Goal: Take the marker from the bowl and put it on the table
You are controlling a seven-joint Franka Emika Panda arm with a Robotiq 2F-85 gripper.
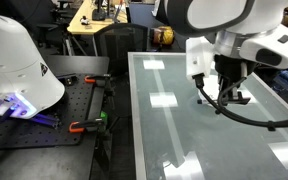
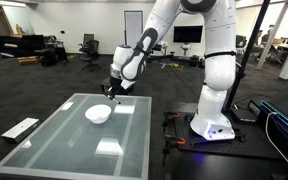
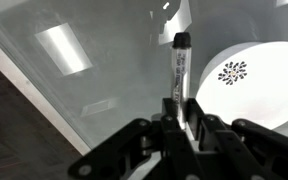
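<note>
1. Closest to the wrist camera is the gripper (image 3: 180,128). Its dark fingers are clenched on the marker (image 3: 177,70), pinching it at the near end.
2. The marker's long axis runs sideways out from between the jaws, across the fingers. It therefore lies nearly level, with its far end pointing out to the side above the glass.
3. The marker is out of the bowl (image 3: 269,95). In the wrist view its shaft shows against glass, and the bowl's white rim lies just beside it on the right.
4. Bare table (image 3: 104,80) spreads out on the marker's other side, away from the bowl.
5. In an exterior view the gripper (image 2: 112,93) hangs close beside the bowl (image 2: 99,113), near one end of the table (image 2: 54,140). Whether the marker's tip touches the glass cannot be told.
6. As I judge it, the coming move depends on that side-by-side relation. The arm should carry the marker away from the bowl toward the open glass, then lower it.
7. Released nearly level, the marker could roll on the smooth top.
</note>
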